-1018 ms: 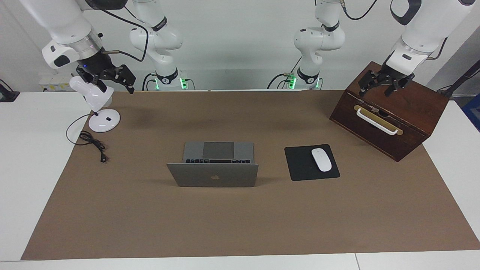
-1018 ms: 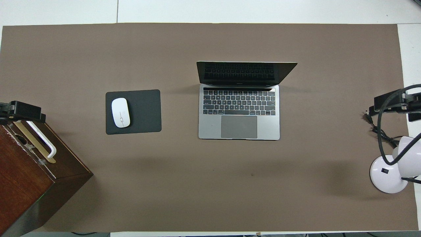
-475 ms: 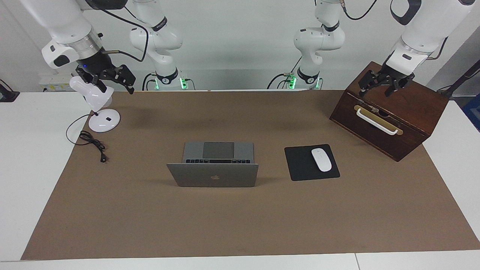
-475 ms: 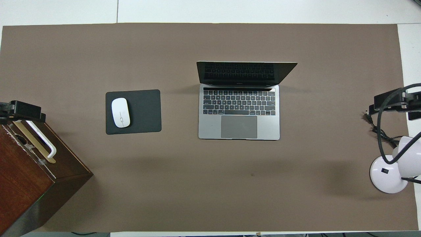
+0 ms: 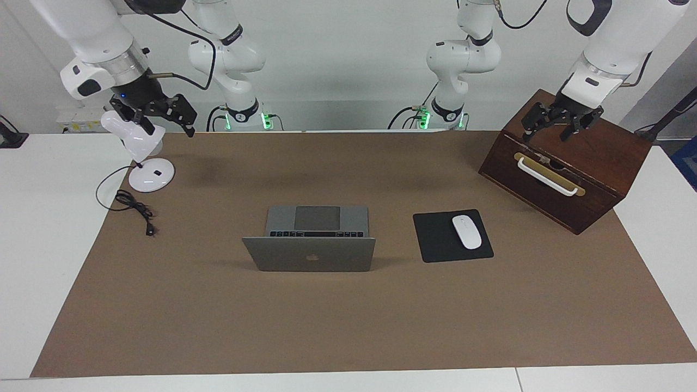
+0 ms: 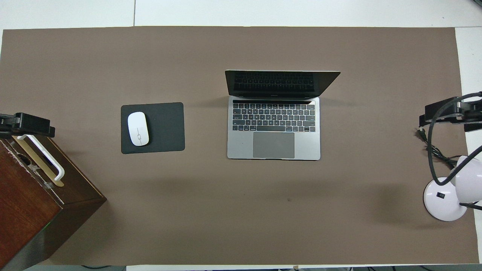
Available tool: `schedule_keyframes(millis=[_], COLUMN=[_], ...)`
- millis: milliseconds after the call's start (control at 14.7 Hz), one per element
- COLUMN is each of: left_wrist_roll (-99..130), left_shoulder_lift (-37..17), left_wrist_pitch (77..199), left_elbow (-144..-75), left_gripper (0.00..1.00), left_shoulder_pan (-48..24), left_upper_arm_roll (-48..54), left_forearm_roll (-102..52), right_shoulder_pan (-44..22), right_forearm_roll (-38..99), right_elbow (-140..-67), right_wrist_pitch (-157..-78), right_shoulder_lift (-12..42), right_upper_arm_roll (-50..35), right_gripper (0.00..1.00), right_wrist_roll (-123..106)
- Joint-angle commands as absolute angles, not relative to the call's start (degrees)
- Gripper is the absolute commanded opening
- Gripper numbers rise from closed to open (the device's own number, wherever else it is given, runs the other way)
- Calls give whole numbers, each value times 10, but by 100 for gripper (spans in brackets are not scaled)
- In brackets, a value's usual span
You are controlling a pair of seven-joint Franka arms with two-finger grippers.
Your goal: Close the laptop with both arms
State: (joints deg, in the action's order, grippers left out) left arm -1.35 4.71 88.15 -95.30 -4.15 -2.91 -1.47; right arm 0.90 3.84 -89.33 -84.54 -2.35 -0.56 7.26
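The silver-grey laptop (image 5: pixel 310 255) (image 6: pixel 273 128) stands open in the middle of the brown mat, its lid upright with the apple logo facing away from the robots. Its black keyboard (image 6: pixel 273 117) and grey trackpad (image 6: pixel 273 145) lie uncovered. My right gripper (image 5: pixel 166 125) (image 6: pixel 448 113) hangs open and empty over the lamp cable, well off to the side of the laptop. My left gripper (image 5: pixel 549 130) (image 6: pixel 26 124) is open and empty over the front top edge of the wooden box. Neither gripper touches the laptop.
A dark wooden box (image 5: pixel 566 163) (image 6: pixel 34 195) with a white handle sits at the left arm's end. A white mouse (image 5: pixel 466 232) lies on a black mouse pad (image 5: pixel 435 239) beside the laptop. A white desk lamp (image 5: pixel 147 169) and its black cable (image 5: pixel 133 209) stand at the right arm's end.
Both grippers have shifted only slightly: the right one over the lamp cable, the left one over the box edge. The laptop has not moved and its lid stands as before.
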Motion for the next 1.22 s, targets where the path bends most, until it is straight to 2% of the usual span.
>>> schedule_keyframes(millis=[0,204,272,339,407,543,950,1154], left_wrist_roll=[1,1,1,1,1,2,-1,1], left_shoulder_lift=[57,57,57,57,62,66,66,73], left_wrist_pitch=[884,889,892,892,894,904,916,973], left_elbow=[-954,-955,-956,-957,-966,-973,-976,-1003], left_gripper=[100,100,89,65,35,0,0,0], left_shoulder_pan=[-46,-46,-46,-45,-43,-40,-37,-48], left_upper_arm_roll=[-29,-29,-29,-28,-28,-29,-31,-26], left_forearm_roll=[-8,-8,-8,-8,-8,-8,-8,-9], right_shoulder_pan=[0,-2,-2,-2,-2,-2,-16,-18], right_forearm_roll=[47,46,46,42,41,40,38,37], right_elbow=[-906,-907,-907,-907,-907,-913,-909,-905], right_wrist_pitch=[-860,-867,-868,-868,-870,-877,-914,-927], right_shoulder_lift=[-32,-28,-28,-29,-28,-28,-5,3], right_upper_arm_roll=[-12,-18,-18,-18,-19,-20,-21,-21], right_gripper=[100,100,100,100,100,100,100,99], right_wrist_roll=[61,60,60,60,58,57,51,51])
